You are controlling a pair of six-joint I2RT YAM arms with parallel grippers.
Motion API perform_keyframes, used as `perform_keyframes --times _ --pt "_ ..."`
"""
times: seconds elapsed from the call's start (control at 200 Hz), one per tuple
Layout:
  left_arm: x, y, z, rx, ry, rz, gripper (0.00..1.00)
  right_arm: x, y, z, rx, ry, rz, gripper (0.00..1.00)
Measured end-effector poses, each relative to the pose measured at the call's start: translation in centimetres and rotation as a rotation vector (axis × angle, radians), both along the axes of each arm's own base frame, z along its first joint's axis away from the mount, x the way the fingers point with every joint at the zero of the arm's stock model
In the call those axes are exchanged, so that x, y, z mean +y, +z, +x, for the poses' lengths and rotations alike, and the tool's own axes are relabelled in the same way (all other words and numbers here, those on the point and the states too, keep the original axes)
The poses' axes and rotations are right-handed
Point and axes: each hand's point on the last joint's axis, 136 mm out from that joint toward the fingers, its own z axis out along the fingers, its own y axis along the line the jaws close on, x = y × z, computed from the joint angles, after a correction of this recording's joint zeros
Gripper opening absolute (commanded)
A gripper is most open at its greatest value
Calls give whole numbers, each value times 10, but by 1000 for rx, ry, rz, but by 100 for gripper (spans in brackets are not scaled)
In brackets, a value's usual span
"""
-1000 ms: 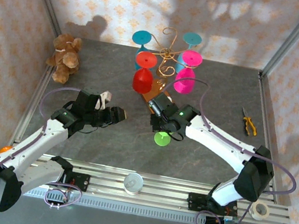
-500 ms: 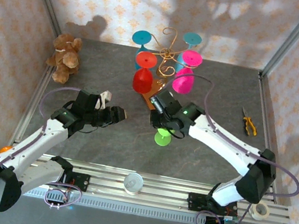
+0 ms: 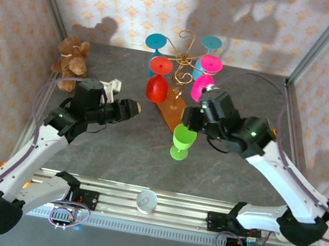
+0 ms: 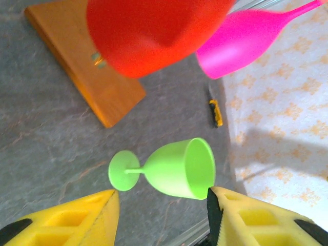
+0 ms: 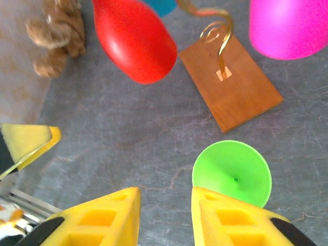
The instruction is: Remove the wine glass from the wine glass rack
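Note:
The wine glass rack (image 3: 183,55) is a gold wire stand on a brown wooden base (image 3: 172,109). A red glass (image 3: 157,87) and a pink glass (image 3: 203,86) hang bowl-down from it, with teal glasses (image 3: 156,42) behind. A green wine glass (image 3: 182,140) stands upright on the table in front of the base, free of both grippers. My right gripper (image 3: 195,121) hovers above it, open and empty; in the right wrist view the green bowl (image 5: 233,173) lies just beyond the right fingertip (image 5: 225,210). My left gripper (image 3: 133,106) is open, well higher than the green glass (image 4: 174,166) and apart from it.
A teddy bear (image 3: 71,63) sits at the back left corner. Yellow-handled pliers (image 4: 216,111) lie to the right, past the glass. A white roll (image 3: 147,200) rests on the front rail. Patterned walls close in the left, back and right sides.
The right gripper opened, let go of the green glass and rose up and back from it. The glass now stands alone. The left arm lifted almost straight up.

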Motion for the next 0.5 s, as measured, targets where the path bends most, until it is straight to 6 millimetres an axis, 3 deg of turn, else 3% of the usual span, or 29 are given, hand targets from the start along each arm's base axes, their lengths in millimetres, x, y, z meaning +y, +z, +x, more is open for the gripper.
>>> perform_keyframes --times 0.16,0.265,0.365,0.501 --pt "2 19 2 -19 32 -31 48 -60 34 10 -44 -170 146 33" --pt "5 33 5 -33 49 -22 47 -92 44 16 -64 -253 222 32" --pt "6 48 10 -66 67 -24 48 -106 50 28 -73 -288 287 38" --pt "15 48 16 -72 120 4 50 -114 50 61 -47 -296 372 45"
